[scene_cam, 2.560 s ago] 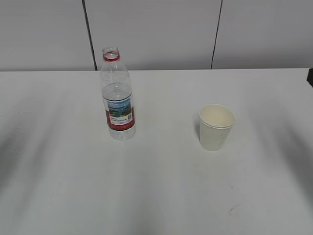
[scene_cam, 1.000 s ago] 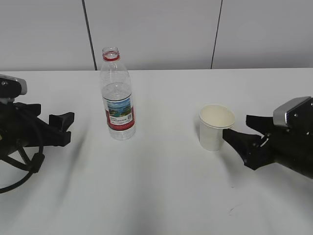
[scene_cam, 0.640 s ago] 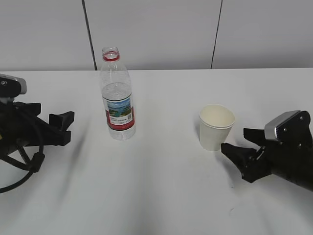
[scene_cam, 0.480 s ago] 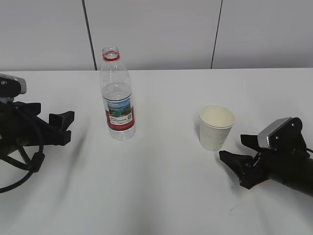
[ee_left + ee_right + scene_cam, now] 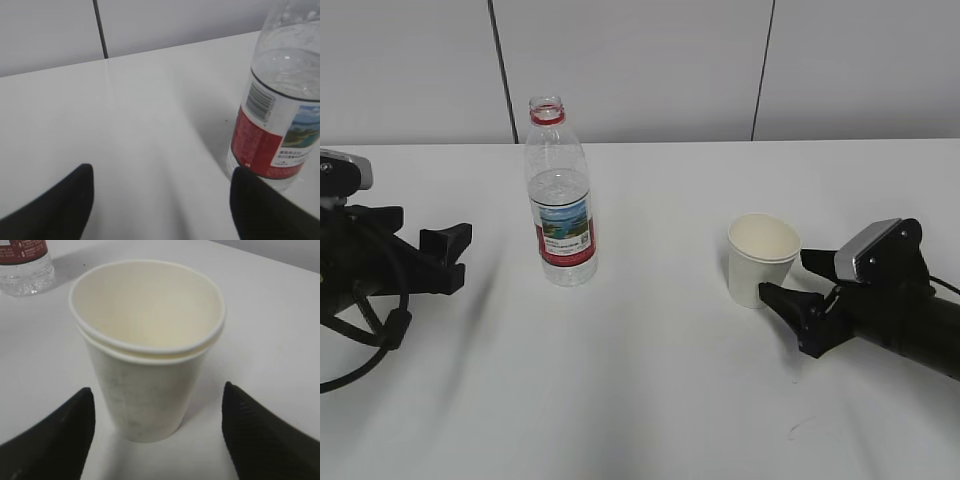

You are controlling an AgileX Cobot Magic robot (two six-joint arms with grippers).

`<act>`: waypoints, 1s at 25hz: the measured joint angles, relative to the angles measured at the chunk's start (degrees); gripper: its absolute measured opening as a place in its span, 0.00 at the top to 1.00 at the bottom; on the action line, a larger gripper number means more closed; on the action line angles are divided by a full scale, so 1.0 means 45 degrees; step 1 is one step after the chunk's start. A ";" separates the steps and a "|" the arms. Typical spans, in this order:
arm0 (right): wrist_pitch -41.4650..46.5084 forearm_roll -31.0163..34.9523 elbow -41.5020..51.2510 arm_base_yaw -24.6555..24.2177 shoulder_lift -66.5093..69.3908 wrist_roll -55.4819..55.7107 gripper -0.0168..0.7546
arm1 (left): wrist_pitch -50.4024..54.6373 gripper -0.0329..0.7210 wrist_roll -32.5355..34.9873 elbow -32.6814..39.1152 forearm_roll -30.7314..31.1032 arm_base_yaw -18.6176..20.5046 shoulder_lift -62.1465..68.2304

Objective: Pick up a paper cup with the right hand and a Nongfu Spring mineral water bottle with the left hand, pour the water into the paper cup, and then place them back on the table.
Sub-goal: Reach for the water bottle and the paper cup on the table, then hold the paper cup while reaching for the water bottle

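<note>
Right hand (image 5: pixel 788 282) has advanced, fingers apart, to flank the cup (image 5: pixel 762 259); grasp imminent. Left hand (image 5: pixel 447 258), apart, now beside bottle (image 5: pixel 559 194).

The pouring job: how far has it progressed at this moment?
Nothing is finished yet. The cream-white paper cup looks empty, and the clear plastic bottle with a red label stands untouched. In hand: the right pincer is open beside the cup, and the left pincer is open, apart from the bottle. Gripping, pouring and setting down remain.
</note>
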 joint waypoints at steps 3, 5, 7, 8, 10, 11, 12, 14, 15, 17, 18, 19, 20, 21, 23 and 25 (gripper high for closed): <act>0.0000 -0.0071 -0.0201 0.0000 0.0000 0.0000 0.22 | -0.0172 0.28 0.0000 0.0000 0.0000 0.0000 0.0000; -0.0016 -0.0125 -0.0269 0.0000 0.0000 0.0000 0.22 | -0.0265 0.28 0.0000 0.0000 -0.0014 0.0000 0.0000; -0.0028 -0.0173 -0.0301 0.0000 0.0085 0.0000 0.22 | -0.0355 0.28 0.0000 0.0000 -0.0027 0.0000 0.0000; -0.0048 -0.0173 -0.0301 0.0000 0.0129 -0.0020 0.22 | -0.0416 0.28 0.0000 0.0000 -0.0026 0.0000 0.0000; -0.0048 -0.0173 -0.0353 0.0009 0.0427 -0.0020 0.22 | -0.0489 0.28 0.0000 0.0000 -0.0026 0.0000 0.0000; -0.0048 -0.0173 -0.0408 0.0063 0.0562 -0.0020 0.22 | -0.0528 0.28 0.0000 0.0000 -0.0026 0.0000 0.0000; -0.0048 -0.0173 -0.0486 0.0087 0.0735 -0.0020 0.22 | -0.0557 0.28 0.0000 0.0000 -0.0026 0.0000 0.0000; -0.0048 -0.0205 -0.0653 0.0270 0.1061 -0.0020 0.22 | -0.0583 0.28 0.0000 0.0000 -0.0026 0.0000 0.0000; -0.0048 -0.0232 -0.0749 0.0363 0.1175 -0.0020 0.22 | -0.0622 0.28 0.0000 0.0000 -0.0026 0.0000 0.0000; -0.0048 -0.0260 -0.0956 0.0467 0.1400 -0.0020 0.22 | -0.0679 0.28 0.0000 0.0000 -0.0104 0.0000 0.0000; -0.0048 -0.0260 -0.1010 0.0490 0.1449 -0.0020 0.22 | -0.0679 0.28 0.0000 0.0000 -0.0104 0.0000 0.0000; -0.0048 -0.0234 -0.1109 0.0496 0.1512 -0.0020 0.22 | -0.0679 0.28 0.0000 0.0000 -0.0026 0.0000 0.0000; -0.0048 -0.0174 -0.1186 0.0496 0.1547 -0.0020 0.22 | -0.0679 0.28 0.0000 0.0000 -0.0104 0.0000 0.0000; -0.0048 -0.0094 -0.1240 0.0496 0.1547 -0.0020 0.22 | -0.0691 0.28 0.0000 0.0000 -0.0104 0.0000 0.0000; -0.0048 -0.0069 -0.1419 0.0496 0.1547 -0.0020 0.22 | -0.0703 0.28 0.0000 0.0000 -0.0104 0.0000 0.0000; -0.0048 -0.0042 -0.1563 0.0496 0.1547 -0.0020 0.22 | -0.0703 0.28 0.0000 0.0000 -0.0026 0.0000 0.0000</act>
